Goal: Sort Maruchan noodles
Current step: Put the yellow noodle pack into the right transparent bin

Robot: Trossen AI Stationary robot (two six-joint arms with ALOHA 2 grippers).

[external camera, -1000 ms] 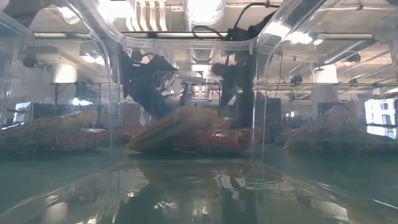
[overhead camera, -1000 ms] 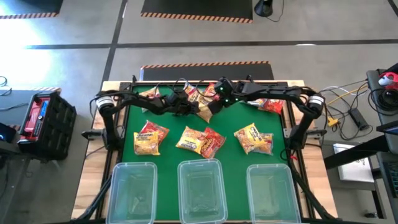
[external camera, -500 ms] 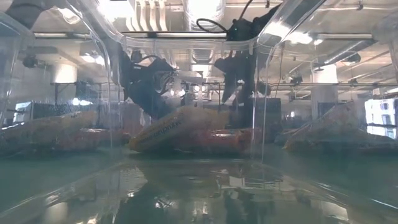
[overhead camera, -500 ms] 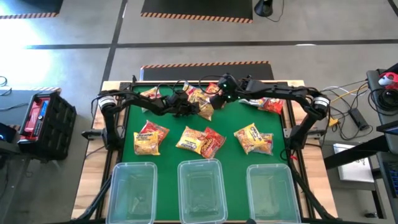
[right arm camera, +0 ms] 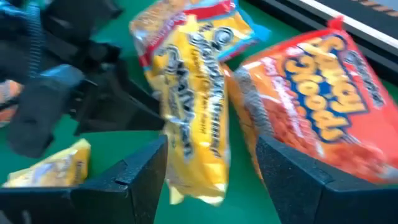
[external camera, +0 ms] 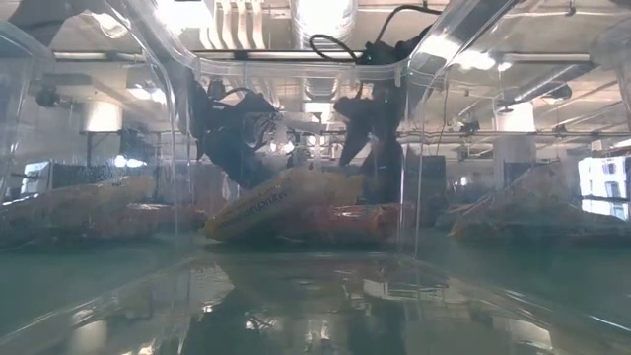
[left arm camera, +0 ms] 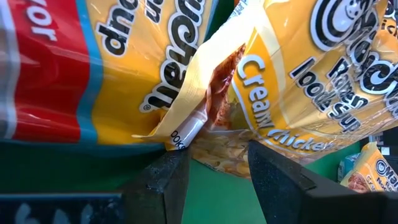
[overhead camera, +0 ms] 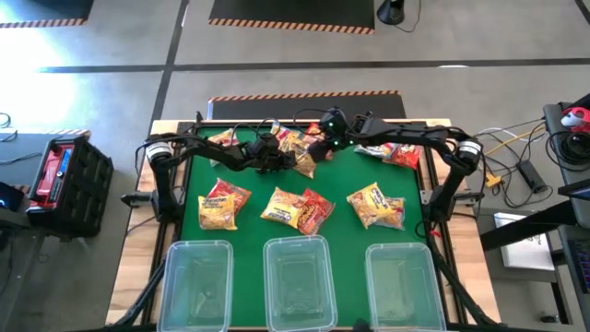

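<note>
Meeting over the far middle of the green counter (overhead camera: 249, 217), both claws are working the same cluster of Maruchan noodles (overhead camera: 297, 152). Left claw (left arm camera: 214, 168) is sitting partly spread around the crimped edge of a yellow Creamy Chicken packet (left arm camera: 311, 93) (jaws on either side of the seam, can't tell if actually pinching). Right claw (right arm camera: 211, 171) is hanging wide apart just above a yellow packet (right arm camera: 193, 124), with an orange-red packet (right arm camera: 311, 112) lying beside it, nothing held. More packets are lying in three loose piles across the middle: left pile (overhead camera: 224, 203), centre pile (overhead camera: 297, 208), right pile (overhead camera: 376, 205), plus a red one (overhead camera: 398, 153) at far right. Three clear bins (overhead camera: 297, 281) are sitting along the near edge.
</note>
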